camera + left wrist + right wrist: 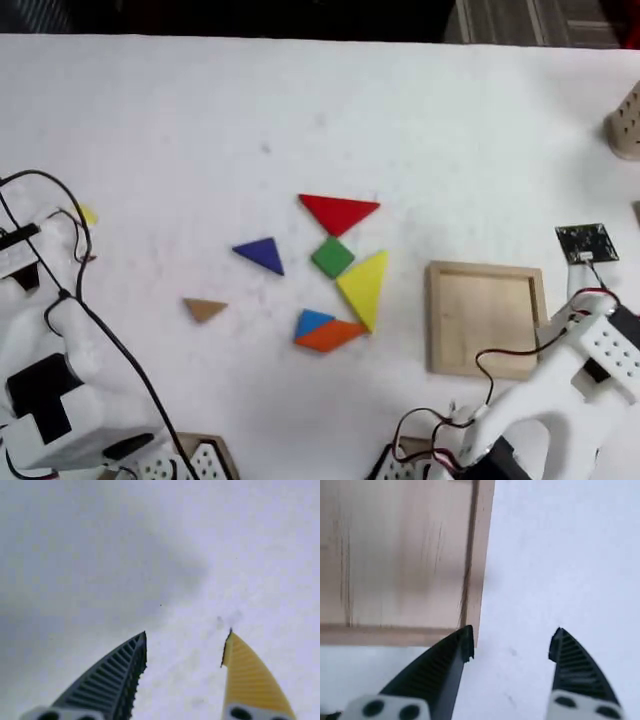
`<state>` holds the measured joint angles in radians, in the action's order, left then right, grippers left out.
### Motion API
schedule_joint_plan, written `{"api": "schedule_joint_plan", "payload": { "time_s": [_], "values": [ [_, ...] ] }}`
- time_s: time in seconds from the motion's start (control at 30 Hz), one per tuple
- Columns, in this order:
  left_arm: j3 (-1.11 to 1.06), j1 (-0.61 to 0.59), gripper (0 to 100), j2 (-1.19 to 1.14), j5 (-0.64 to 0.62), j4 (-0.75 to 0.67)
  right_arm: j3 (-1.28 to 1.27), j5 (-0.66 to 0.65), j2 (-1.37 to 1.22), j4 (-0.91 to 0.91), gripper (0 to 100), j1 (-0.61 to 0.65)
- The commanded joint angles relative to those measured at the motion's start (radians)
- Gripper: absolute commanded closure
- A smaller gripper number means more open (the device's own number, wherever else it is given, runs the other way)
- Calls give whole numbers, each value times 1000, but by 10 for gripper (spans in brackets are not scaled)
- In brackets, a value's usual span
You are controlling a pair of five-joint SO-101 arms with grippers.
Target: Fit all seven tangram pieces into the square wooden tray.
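While all seven pieces are lying loose on the tabletop [200, 120], the square wooden tray [485, 315] is sitting empty. By that evidence no part of the fit is done.

Right jaws: standing well apart, gripping nothing, hanging low with one tip just beside a corner of the tray and the other over bare tabletop.

Left jaws: likewise standing apart and gripping nothing, pointing at bare tabletop with no piece between or near them.

Pieces are lying well apart from both sets of jaws, between the two arms:
- The red triangle [338, 212], green square [332, 257] and yellow triangle [365, 287] are crowding together, seemingly touching.
- The light blue piece [312, 322] and orange piece [332, 336] are lying against each other, just beside the yellow triangle.
- The dark blue triangle [261, 254] is lying apart from that cluster.
- The tan triangle [205, 309] is lying nearest the left arm [50, 400].

Judgement: the task is standing at its start, with all seven placements left to make.
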<state>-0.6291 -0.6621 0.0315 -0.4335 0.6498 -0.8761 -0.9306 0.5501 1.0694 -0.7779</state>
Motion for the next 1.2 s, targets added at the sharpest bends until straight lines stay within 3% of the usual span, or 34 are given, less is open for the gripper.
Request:
{"api": "schedule_joint_plan", "payload": {
  "time_s": [0.0, 0.23, 0.37, 0.57, 0.77, 0.93, 1.17],
  "values": [
    [11, 25, 731, 4, 8, -28, -60, 115, 10, -159, 759, 71],
    [11, 27, 731, 4, 8, -28, -196, 221, -91, -404, 810, 166],
    [9, 42, 731, 4, 9, -28, -195, 255, -159, -463, 879, 150],
    [2, 122, 731, 4, 121, -28, -190, 250, -259, -504, 870, 113],
    [-20, 174, 732, 5, 192, -55, -198, 250, -288, -458, 879, 156],
    [-20, 174, 732, 5, 193, -55, -180, 262, -283, -338, 986, 257],
    [-20, 174, 732, 5, 192, -57, -167, 417, -213, -199, 980, 390]
  ]
}}
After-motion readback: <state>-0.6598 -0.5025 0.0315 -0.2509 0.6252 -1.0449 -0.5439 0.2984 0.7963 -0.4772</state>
